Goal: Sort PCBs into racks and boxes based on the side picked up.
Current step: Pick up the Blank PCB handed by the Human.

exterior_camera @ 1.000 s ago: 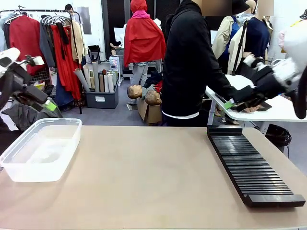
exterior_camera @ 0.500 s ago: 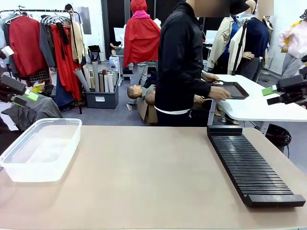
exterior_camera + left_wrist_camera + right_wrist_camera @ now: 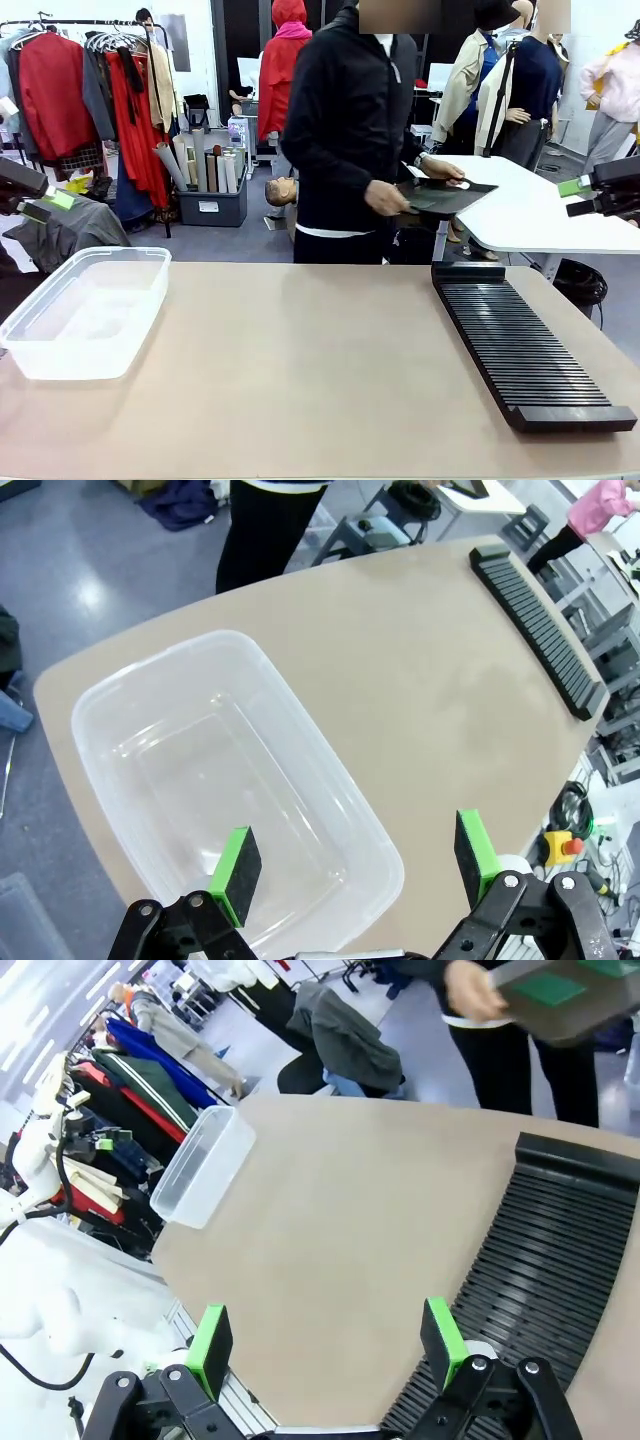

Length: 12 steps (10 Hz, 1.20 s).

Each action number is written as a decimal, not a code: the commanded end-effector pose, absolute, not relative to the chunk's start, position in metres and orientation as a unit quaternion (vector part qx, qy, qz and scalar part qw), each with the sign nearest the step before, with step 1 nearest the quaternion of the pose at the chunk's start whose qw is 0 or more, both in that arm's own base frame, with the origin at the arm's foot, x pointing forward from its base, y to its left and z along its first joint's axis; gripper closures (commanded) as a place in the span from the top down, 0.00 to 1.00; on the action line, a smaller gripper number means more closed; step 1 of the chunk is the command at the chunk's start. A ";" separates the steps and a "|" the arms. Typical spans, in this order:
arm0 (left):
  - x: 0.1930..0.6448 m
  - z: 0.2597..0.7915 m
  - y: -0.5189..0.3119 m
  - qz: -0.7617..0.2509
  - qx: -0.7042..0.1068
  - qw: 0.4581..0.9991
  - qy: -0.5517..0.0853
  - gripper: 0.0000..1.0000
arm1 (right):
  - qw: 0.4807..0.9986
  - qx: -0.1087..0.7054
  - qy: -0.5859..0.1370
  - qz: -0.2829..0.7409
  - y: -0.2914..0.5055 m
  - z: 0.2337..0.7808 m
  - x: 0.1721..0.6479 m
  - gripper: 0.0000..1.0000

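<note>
Green PCBs (image 3: 548,988) lie on a dark tray (image 3: 572,1018) held in the person's hand (image 3: 472,986) beyond the far edge of the table (image 3: 300,380), well apart from both grippers. Left gripper (image 3: 357,855), fingers spread and empty, faces down on the clear box (image 3: 200,770). Right gripper (image 3: 327,1338), likewise spread and empty, faces down on the black rack (image 3: 560,1260).

I seem to be running this rig in a robotics lab that shares space with a garment storeroom. My beige counter (image 3: 300,380) stands on a polished grey floor (image 3: 90,590) with a yellow emergency-stop box (image 3: 563,845) beside it. Behind it are hanging coats (image 3: 55,90) and a crate (image 3: 212,208) of rolled tubes (image 3: 205,165).
</note>
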<state>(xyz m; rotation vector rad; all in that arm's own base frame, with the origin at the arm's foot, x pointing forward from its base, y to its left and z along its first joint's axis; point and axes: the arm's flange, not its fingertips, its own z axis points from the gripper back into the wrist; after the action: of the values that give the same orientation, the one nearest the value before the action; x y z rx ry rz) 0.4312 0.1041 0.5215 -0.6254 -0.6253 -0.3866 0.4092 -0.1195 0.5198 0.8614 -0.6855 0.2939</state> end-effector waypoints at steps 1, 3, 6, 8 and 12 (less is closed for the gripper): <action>0.430 0.523 0.106 -0.183 -0.307 0.884 -0.303 1.00 | 0.842 0.413 -0.320 0.133 -0.120 0.520 0.410 1.00; 0.430 0.523 0.106 -0.183 -0.307 0.884 -0.303 1.00 | 0.842 0.413 -0.320 0.133 -0.120 0.520 0.410 1.00; 0.430 0.523 0.106 -0.183 -0.307 0.884 -0.303 1.00 | 0.842 0.413 -0.320 0.133 -0.120 0.520 0.410 1.00; 0.430 0.523 0.106 -0.183 -0.307 0.884 -0.303 1.00 | 0.842 0.413 -0.320 0.133 -0.120 0.520 0.410 1.00; 0.430 0.523 0.106 -0.183 -0.307 0.884 -0.303 1.00 | 0.842 0.413 -0.320 0.133 -0.120 0.520 0.410 1.00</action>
<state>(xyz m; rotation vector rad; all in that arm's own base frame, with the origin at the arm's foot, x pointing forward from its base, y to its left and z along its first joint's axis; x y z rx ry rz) 0.4306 0.1052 0.5219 -0.6206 -0.6246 -0.3839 0.4084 -0.1211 0.5176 0.8556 -0.6721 0.2886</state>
